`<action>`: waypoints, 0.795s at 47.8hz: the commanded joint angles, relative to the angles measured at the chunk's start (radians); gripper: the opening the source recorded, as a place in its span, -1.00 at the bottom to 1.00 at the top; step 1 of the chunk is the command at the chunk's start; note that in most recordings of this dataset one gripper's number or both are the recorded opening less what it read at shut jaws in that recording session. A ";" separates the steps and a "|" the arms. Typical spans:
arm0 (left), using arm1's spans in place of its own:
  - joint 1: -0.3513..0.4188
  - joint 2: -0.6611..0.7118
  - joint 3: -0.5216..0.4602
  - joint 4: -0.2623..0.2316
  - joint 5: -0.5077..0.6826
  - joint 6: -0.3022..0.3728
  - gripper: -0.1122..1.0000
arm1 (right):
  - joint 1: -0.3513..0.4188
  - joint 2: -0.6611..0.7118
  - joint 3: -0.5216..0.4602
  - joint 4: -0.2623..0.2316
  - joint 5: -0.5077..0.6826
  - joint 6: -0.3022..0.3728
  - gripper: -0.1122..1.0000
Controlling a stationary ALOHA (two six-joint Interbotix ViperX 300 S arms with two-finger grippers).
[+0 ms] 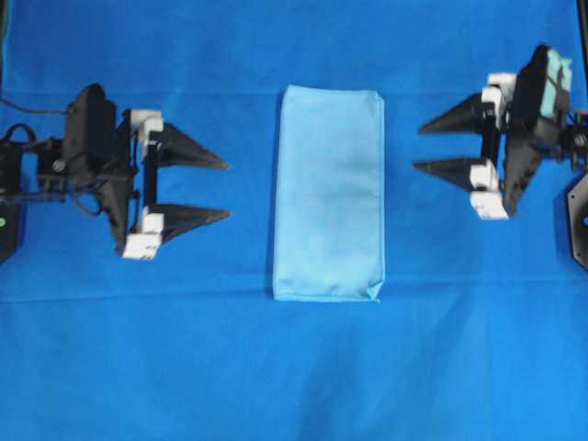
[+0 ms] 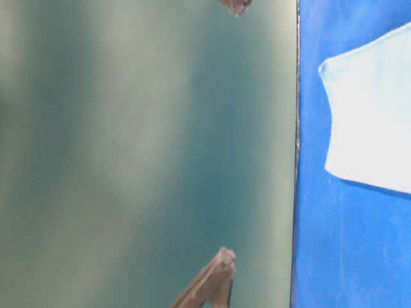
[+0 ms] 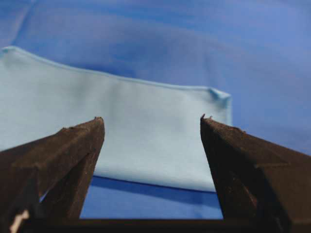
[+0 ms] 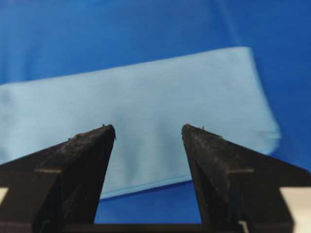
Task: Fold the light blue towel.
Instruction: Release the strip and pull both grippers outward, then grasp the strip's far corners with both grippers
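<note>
- Both grippers sit spread apart and holding nothing in the overhead view: left gripper (image 1: 227,188), right gripper (image 1: 418,147), with the light blue towel (image 1: 329,193) between them, lying as a narrow rectangle on the table covering (image 1: 138,349). Looks half-folded, so I'd pinch the two near-end corners and carry them evenly to the far end.
- Table-level view is mostly a blurry green wall (image 2: 148,154); only a towel corner shows.
- Left wrist: jaws wide, short of the towel's edge. One corner looks bunched.
- Right wrist: same deal, can't tell layer count.
</note>
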 commanded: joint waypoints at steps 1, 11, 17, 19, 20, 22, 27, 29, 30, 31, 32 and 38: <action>0.041 0.038 -0.067 0.002 0.031 0.011 0.57 | -0.048 0.034 -0.038 -0.005 0.002 -0.006 0.31; 0.166 0.181 -0.183 0.000 0.098 0.041 0.56 | -0.173 0.198 -0.130 -0.060 0.063 -0.008 0.31; 0.238 0.276 -0.245 0.000 0.103 0.048 0.56 | -0.222 0.304 -0.190 -0.094 0.094 -0.009 0.31; 0.259 0.307 -0.261 0.002 0.103 0.049 0.56 | -0.235 0.344 -0.213 -0.103 0.098 -0.009 0.31; 0.268 0.321 -0.268 0.002 0.101 0.049 0.56 | -0.239 0.359 -0.221 -0.106 0.100 -0.008 0.31; 0.287 0.348 -0.282 0.002 0.103 0.049 0.56 | -0.242 0.391 -0.236 -0.112 0.100 -0.009 0.31; 0.321 0.425 -0.318 0.002 0.094 0.049 0.56 | -0.250 0.459 -0.268 -0.118 0.095 -0.009 0.31; 0.328 0.456 -0.330 0.002 0.091 0.049 0.56 | -0.256 0.491 -0.282 -0.120 0.092 -0.009 0.31; 0.333 0.469 -0.337 0.002 0.089 0.049 0.56 | -0.258 0.503 -0.288 -0.121 0.094 -0.009 0.31; 0.336 0.482 -0.342 0.002 0.089 0.049 0.56 | -0.262 0.517 -0.291 -0.120 0.092 -0.009 0.31; 0.339 0.495 -0.350 0.002 0.087 0.049 0.56 | -0.265 0.528 -0.298 -0.121 0.092 -0.009 0.31; 0.354 0.565 -0.385 0.002 0.083 0.051 0.56 | -0.275 0.592 -0.325 -0.123 0.083 -0.009 0.31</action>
